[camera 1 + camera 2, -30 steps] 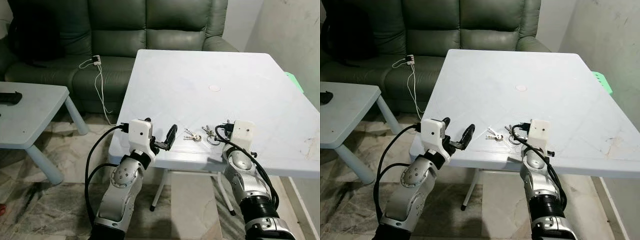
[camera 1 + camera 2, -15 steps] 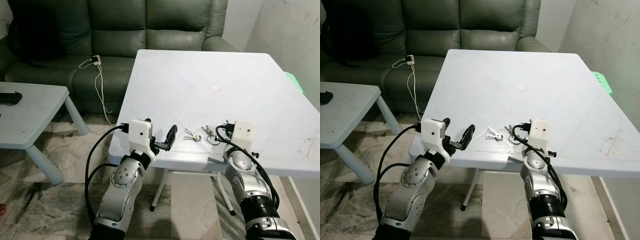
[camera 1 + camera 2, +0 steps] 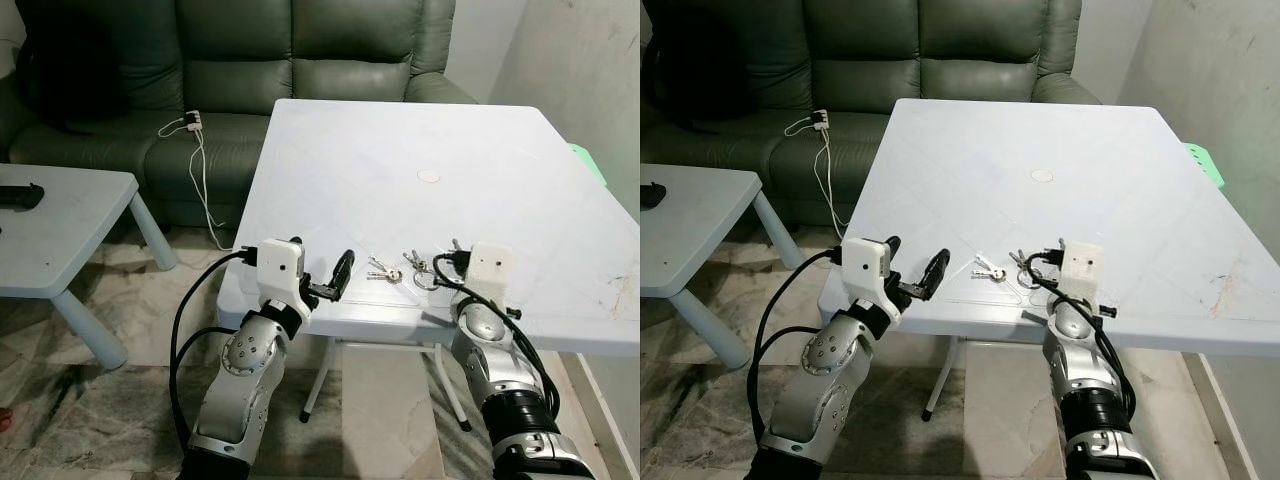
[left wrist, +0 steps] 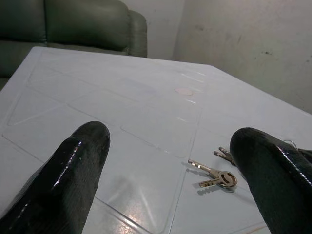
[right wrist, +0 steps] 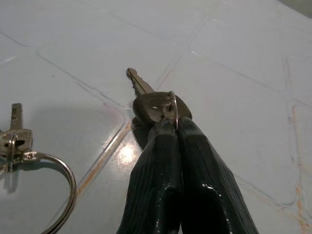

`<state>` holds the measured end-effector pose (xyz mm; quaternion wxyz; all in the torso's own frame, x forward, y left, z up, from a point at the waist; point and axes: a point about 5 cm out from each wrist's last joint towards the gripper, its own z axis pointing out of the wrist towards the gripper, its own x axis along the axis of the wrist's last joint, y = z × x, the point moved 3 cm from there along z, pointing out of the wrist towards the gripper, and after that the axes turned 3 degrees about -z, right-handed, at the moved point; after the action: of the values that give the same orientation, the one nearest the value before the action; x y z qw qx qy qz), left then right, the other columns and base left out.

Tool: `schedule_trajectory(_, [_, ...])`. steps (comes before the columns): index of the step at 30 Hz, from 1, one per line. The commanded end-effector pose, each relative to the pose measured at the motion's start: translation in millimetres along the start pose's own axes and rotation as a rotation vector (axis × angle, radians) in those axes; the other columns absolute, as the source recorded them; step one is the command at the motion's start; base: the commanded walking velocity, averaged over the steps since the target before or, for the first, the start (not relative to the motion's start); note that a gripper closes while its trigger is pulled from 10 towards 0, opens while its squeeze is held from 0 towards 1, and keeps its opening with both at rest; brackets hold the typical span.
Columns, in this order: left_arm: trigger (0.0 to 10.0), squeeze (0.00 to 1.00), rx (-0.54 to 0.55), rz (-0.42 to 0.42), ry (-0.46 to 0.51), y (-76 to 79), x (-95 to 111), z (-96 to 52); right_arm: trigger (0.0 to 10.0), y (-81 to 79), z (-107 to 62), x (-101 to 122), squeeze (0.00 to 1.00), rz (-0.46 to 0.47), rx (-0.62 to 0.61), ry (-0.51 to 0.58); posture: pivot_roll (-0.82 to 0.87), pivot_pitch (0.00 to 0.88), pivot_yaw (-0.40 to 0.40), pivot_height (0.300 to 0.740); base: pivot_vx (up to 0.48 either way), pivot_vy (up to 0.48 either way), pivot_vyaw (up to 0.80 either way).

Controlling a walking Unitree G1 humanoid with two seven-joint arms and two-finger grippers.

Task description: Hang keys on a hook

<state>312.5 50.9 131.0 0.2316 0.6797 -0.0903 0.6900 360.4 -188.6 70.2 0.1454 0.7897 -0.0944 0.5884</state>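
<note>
Where ribbed right end effector (image 5: 176, 127) pinches, seemingly rounded metal key (image 5: 155, 103).

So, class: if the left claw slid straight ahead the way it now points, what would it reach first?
Probably the small pair of keys lying on the white table. The left claw is open, low over the table's near edge, and the keys lie ahead, somewhat toward one finger. Depth is hard to judge, so it might pass beside them.
</note>
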Motion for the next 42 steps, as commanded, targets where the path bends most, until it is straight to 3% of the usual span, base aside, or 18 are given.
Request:
schedule_trajectory(1, [10.0,0.0,-0.014,-0.026,0.019,9.4,5,2.9,0.0,0.9,-0.2,10,0.0,-0.003,0.007,0.053,0.0,0.018,-0.067,0.74,0.0,0.0,0.0])
schedule_trajectory(8, [10.0,0.0,-0.011,-0.033,0.023,9.3,6,4.1,0.0,-2.8,-11.0,38,0.0,0.037,0.081,0.27,0.0,0.016,-0.068,0.74,0.0,0.0,0.0])
schedule_trajectory(9, [10.0,0.0,-0.011,-0.034,0.023,9.3,6,4.2,1.4,-3.0,-11.4,39,0.0,0.037,0.084,0.277,0.0,0.016,-0.068,0.74,0.0,0.0,0.0])
schedule_trajectory(10, [10.0,0.0,-0.01,-0.036,0.024,9.1,6,4.1,10.0,-2.5,-13.6,44,0.0,0.037,0.085,0.315,0.0,0.015,-0.068,0.74,0.0,0.0,0.0])
schedule_trajectory(13, [10.0,0.0,0.003,-0.048,0.028,5.8,6,4.4,10.0,-11.8,-19.0,54,0.0,0.017,0.2,0.387,0.0,0.012,-0.069,0.74,0.0,0.0,0.0])
schedule_trajectory(16, [10.0,0.0,0.035,-0.035,0.045,-2.0,9,5.1,10.0,-18.9,-41.0,74,0.0,0.12,0.364,0.57,0.0,0.01,-0.07,0.74,0.0,0.0,0.0])
schedule_trajectory(20, [10.0,0.0,0.081,-0.003,0.068,-17.6,16,6.4,10.0,-19.0,-49.9,83,0.0,0.137,0.412,0.635,0.0,0.006,-0.071,0.74,0.0,0.0,0.0])
schedule_trajectory(24, [10.0,0.0,0.176,0.057,0.104,-47.3,28,5.1,10.0,-17.0,-54.2,89,0.0,-0.049,0.418,0.734,0.0,0.003,-0.072,0.74,0.0,0.0,0.0])
schedule_trajectory(25, [10.0,0.0,0.219,0.076,0.123,-61.5,34,3.4,10.0,-17.7,-56.4,91,0.0,-0.198,0.422,0.793,0.0,0.0,-0.07,0.74,0.0,0.0,0.0])
schedule_trajectory(29, [10.0,0.0,0.255,0.115,0.134,-77.1,42,1.6,10.0,-16.5,-60.6,97,0.0,-0.345,0.437,0.874,0.0,0.0,-0.068,0.74,0.0,0.0,0.0])
schedule_trajectory(31, [10.0,0.0,0.263,0.14,0.138,-84.5,45,1.0,10.0,-17.3,-65.3,105,0.0,-0.492,0.429,0.954,0.0,0.0,-0.066,0.74,0.0,0.0,0.0])
schedule_trajectory(34, [10.0,0.0,0.271,0.146,0.143,-88.4,48,1.4,10.0,-23.7,-71.1,107,0.0,-0.619,0.467,1.02,-0.01,0.0,-0.064,0.74,0.0,0.0,0.0])
schedule_trajectory(35, [10.0,0.0,0.271,0.146,0.143,-88.4,48,1.4,10.0,-23.7,-71.1,107,0.0,-0.619,0.467,1.02,-0.01,0.0,-0.064,0.74,0.0,0.0,0.0])
schedule_trajectory(36, [10.0,0.0,0.276,0.14,0.146,-90.5,49,1.9,10.0,-20.6,-67.7,109,0.0,-0.533,0.46,0.989,-0.01,0.0,-0.063,0.74,0.0,0.0,0.0])
schedule_trajectory(37, [10.0,0.0,0.279,0.131,0.157,-90.6,51,3.2,10.0,-11.8,-56.1,108,0.0,-0.26,0.433,0.856,-0.01,0.0,-0.065,0.74,0.0,0.0,0.0])
schedule_trajectory(38, [10.0,0.0,0.279,0.131,0.157,-90.6,51,3.2,10.0,-11.8,-56.1,108,0.0,-0.26,0.433,0.856,-0.01,0.0,-0.065,0.74,0.0,0.0,0.0])
schedule_trajectory(39, [10.0,0.0,0.281,0.126,0.164,-89.9,52,4.7,10.0,-8.1,-49.1,103,0.0,-0.085,0.423,0.76,-0.01,0.0,-0.065,0.74,0.0,0.0,0.0])
schedule_trajectory(42, [10.0,0.0,0.281,0.125,0.184,-87.8,56,4.7,10.0,-10.6,-48.8,96,0.0,-0.019,0.442,0.713,-0.01,0.0,-0.064,0.74,0.0,0.0,0.0])
